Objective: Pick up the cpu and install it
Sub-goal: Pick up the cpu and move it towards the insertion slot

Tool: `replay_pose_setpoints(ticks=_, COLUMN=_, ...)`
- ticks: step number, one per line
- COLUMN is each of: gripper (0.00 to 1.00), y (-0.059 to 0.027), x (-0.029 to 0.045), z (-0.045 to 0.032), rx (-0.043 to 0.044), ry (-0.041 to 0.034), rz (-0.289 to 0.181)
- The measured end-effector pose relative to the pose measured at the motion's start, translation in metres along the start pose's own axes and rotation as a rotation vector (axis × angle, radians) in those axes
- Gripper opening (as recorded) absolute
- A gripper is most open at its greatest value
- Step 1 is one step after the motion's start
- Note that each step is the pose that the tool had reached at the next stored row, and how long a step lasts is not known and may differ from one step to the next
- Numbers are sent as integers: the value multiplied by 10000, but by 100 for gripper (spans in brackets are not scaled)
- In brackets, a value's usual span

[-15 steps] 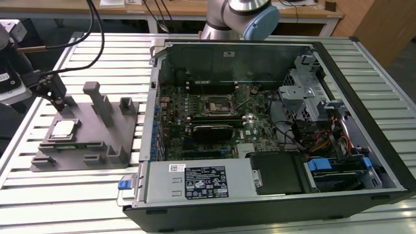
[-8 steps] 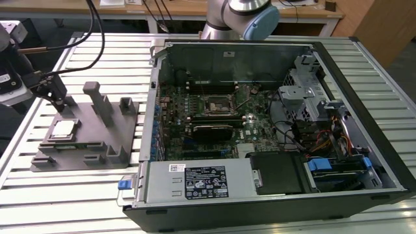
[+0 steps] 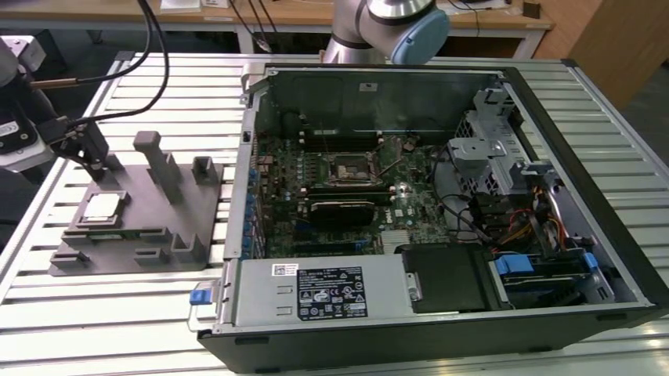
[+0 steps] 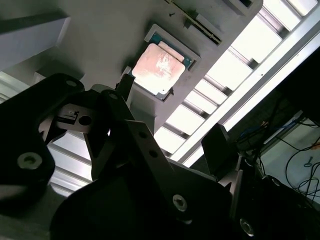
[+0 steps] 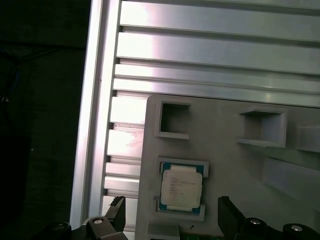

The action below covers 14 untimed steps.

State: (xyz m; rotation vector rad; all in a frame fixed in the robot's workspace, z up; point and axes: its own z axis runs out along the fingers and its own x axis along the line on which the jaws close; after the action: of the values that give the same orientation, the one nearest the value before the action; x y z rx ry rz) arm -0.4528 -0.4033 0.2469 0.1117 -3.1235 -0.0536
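In the first wrist view the end effector hangs released and empty above the grey tray on the table. The cpu lies flat in its tray recess, directly below, centred between the two spread fingers and untouched. The motherboard socket is well apart.

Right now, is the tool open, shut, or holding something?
The tool is open and holds nothing; it hangs over the cpu, which lies in the grey tray.
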Motion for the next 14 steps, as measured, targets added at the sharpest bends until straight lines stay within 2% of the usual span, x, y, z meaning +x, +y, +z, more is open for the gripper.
replay_pose_setpoints(ticks=5, gripper=82, y=-2, x=-1, z=51, rx=0, ry=0, rz=0)
replay_pose_setpoints(ticks=14, gripper=82, y=-4, x=-1, z=91, rx=1, ry=1, rz=1)
